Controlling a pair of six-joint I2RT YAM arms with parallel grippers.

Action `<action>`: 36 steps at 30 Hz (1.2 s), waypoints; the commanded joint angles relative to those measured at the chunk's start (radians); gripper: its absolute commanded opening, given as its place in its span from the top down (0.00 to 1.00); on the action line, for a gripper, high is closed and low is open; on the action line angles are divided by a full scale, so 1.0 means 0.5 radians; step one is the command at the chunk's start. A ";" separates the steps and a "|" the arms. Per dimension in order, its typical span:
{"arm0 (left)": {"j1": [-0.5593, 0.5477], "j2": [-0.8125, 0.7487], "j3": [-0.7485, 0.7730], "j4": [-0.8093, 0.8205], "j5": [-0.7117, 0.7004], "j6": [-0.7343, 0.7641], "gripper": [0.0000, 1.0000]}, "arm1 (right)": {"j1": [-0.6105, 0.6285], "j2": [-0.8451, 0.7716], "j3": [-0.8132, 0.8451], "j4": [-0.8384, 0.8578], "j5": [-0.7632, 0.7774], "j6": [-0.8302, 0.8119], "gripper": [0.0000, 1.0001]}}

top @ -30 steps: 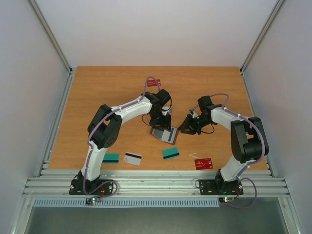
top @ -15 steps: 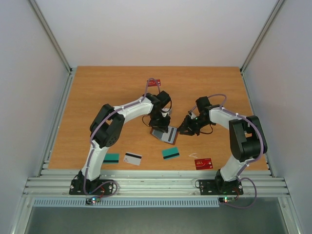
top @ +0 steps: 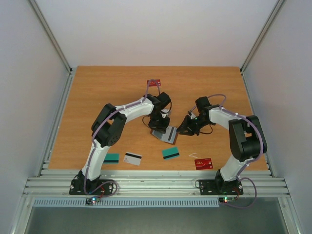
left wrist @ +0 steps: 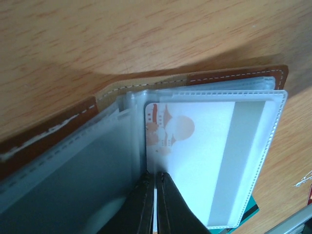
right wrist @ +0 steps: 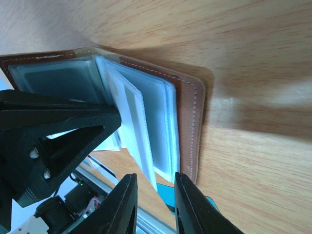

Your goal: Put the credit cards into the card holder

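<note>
Sitting open mid-tabletop [top: 97, 97], the card holder [top: 164, 135] looks light and likely to slide. Its clear sleeves [right wrist: 146, 146] are floppy, and one already holds a white card [left wrist: 195, 161]. Loose credit cards [top: 170, 153] look thin, stiff and slick, so pinch a short edge. Left end effector [left wrist: 155, 176] is pressed together at that sleeve's edge. Right end effector [right wrist: 155, 176] sits part-open astride the pages. Versus earlier: left fingers have come together, elbow nudged inward, holder unmoved.

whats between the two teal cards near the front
Top view: a white black-striped card, between the left teal card and the right teal card.
</note>
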 commanded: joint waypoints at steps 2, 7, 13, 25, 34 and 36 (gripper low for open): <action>0.009 0.046 -0.018 0.005 -0.021 0.025 0.96 | 0.050 0.006 0.003 0.113 -0.106 0.043 0.74; 0.031 0.057 -0.055 0.036 0.024 0.012 0.98 | 0.083 0.075 -0.006 0.214 -0.168 0.107 0.72; 0.060 0.054 -0.103 0.082 0.087 -0.014 0.99 | 0.088 0.145 -0.002 0.236 -0.167 0.120 0.71; 0.070 0.054 -0.117 0.088 0.147 0.006 0.99 | 0.128 0.234 -0.012 0.346 -0.206 0.172 0.71; 0.070 0.005 -0.133 0.111 0.252 -0.028 0.98 | 0.180 0.286 0.082 0.266 -0.163 0.138 0.90; 0.070 -0.029 -0.145 0.123 0.280 -0.049 0.97 | 0.180 0.286 0.120 0.169 -0.116 0.082 0.98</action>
